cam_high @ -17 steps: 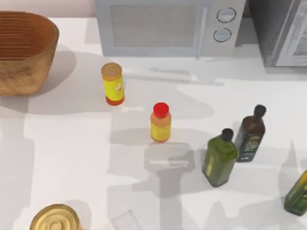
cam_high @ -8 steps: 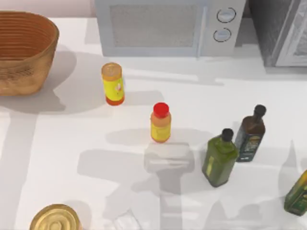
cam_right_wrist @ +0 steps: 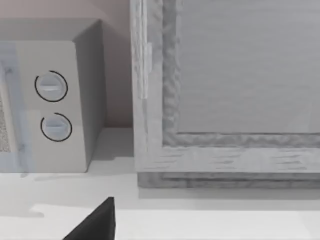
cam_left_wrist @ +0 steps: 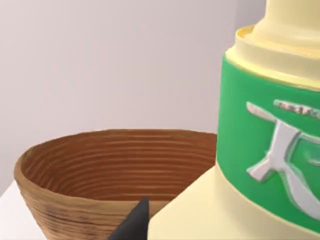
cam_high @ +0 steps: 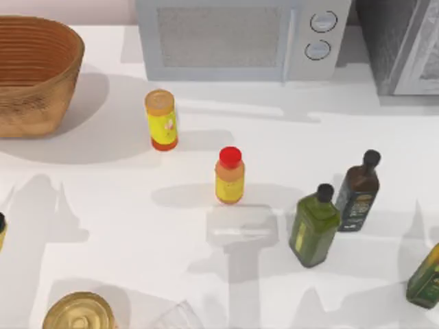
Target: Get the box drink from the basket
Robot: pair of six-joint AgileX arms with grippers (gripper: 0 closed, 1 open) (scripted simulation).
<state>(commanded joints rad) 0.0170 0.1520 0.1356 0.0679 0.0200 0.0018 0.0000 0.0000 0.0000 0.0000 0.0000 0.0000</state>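
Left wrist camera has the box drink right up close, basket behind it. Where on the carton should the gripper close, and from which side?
Take the box drink across its wide cream body, at or just under the green band, not on the narrowing shoulder above. Come in level from the side facing away from the basket, where the left gripper already holds it. The broad faces there should seat best.
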